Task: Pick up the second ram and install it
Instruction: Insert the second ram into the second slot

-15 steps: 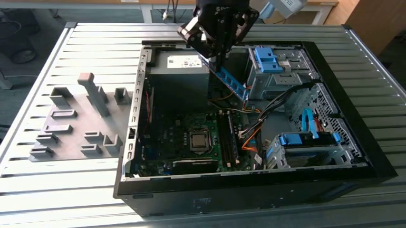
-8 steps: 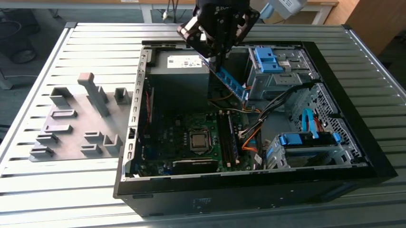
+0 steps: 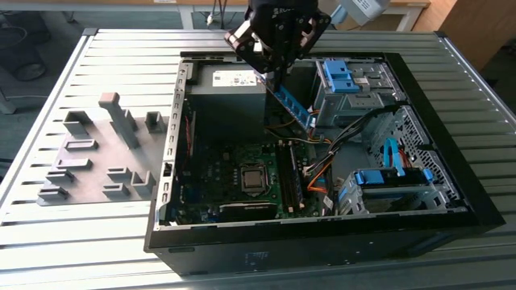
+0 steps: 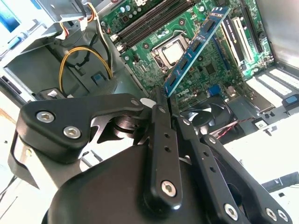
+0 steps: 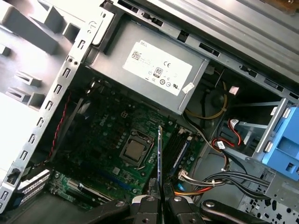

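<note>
The claw (image 3: 272,71) hangs over the open computer case (image 3: 475,199), clenched on the second ram (image 3: 292,106) at one short end. In the exterior view the blue-green stick slants down from the fingertips into the case, near the silver power supply (image 3: 234,81) and just beside the drive cage with its blue latches (image 3: 342,75). In the second wrist view the second ram (image 4: 196,46) projects from between the closed fingers (image 4: 161,122) out over the motherboard (image 4: 205,70). In the first wrist view it shows edge-on as a thin dark line (image 5: 160,158) rising from the claw (image 5: 159,201) toward the processor socket (image 5: 135,150).

Progress, as judged from these views: pickup is done — the stick is off the grey holder tray (image 3: 96,151) on the worktop (image 3: 48,241) and is carried above the board. Seating is not done; the stick is in the air, tilted, clear of the memory slots (image 3: 292,178). One slot appears already filled with a dark module, though this cannot be confirmed with certainty.

Clearances: the case walls form a raised rim on all sides, so the open side of the case is the way in. Beside the slots, bundled cables (image 3: 322,166) with orange and black leads lie near — a snag risk. The power supply face and the drive cage bound the space on two sides. Over the processor socket the room is open.
</note>
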Motion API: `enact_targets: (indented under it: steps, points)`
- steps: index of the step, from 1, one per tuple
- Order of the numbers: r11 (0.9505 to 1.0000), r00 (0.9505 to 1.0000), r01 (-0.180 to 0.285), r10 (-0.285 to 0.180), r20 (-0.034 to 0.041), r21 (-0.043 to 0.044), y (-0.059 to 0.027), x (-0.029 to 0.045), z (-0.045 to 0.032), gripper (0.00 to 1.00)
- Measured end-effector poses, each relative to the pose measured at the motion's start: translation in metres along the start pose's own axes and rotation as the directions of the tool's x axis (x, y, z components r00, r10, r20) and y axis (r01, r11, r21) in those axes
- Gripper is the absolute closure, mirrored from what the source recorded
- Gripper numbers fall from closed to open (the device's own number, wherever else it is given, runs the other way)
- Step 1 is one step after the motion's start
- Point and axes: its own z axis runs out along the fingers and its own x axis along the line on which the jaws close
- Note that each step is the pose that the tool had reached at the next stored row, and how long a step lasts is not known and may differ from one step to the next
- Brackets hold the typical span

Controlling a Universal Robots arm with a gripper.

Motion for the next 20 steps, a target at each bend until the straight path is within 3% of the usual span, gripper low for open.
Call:
enact_targets:
  steps: [15, 20]
  points:
    - [0.9984, 0.9984, -0.056, 0.056, -0.0001, 0.0013, 0.0, 0.0, 0.0001, 0.86]
    - [0.9949, 0.9949, -0.1, 0.1, -0.0003, 0.0025, 0.0, 0.0, 0.0003, 0.86]
